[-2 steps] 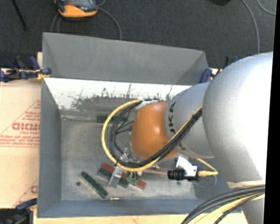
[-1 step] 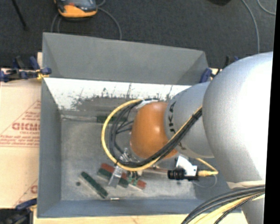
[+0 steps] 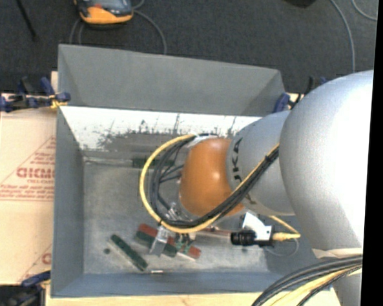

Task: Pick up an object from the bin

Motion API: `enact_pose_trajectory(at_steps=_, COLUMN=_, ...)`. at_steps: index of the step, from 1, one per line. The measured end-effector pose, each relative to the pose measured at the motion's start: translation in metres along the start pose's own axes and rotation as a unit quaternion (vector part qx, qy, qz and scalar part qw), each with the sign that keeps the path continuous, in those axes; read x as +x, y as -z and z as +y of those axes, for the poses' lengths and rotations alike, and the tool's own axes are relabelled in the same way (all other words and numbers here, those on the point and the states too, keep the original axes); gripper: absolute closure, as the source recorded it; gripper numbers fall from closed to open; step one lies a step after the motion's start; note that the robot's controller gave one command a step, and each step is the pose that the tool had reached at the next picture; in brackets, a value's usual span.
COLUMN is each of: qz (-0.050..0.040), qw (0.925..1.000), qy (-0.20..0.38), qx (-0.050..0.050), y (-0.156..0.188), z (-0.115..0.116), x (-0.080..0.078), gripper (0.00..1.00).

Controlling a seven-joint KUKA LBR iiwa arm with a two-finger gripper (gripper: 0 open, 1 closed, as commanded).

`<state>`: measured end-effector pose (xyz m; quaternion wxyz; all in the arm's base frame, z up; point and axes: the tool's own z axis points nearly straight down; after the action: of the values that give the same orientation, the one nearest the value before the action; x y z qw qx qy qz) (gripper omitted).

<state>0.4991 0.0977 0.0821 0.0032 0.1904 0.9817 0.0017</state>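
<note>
Red and green pieces (image 3: pixel 148 232) at the bin's (image 3: pixel 69 193) six o'clock lie under the tool (image 3: pixel 163 242), whose spread I cannot tell, a stick (image 3: pixel 127 252) at its eight o'clock.

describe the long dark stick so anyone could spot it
In the grey metal bin, look at the floor's lower edge. Left of the claw lies a long dark green flat stick, slanted, longer than the small red and green pieces nearby.
</note>
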Motion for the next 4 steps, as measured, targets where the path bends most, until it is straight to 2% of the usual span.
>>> enact_pose_trajectory(at_steps=2, qz=0.0055, qw=1.0000, qy=0.000, qx=0.004, y=0.025, z=-0.002, x=0.002, gripper=1.00)
enact_pose_trajectory(at_steps=4, qz=0.0016, qw=1.0000, qy=0.000, qx=0.001, y=0.056, z=-0.001, x=-0.001, gripper=1.00)
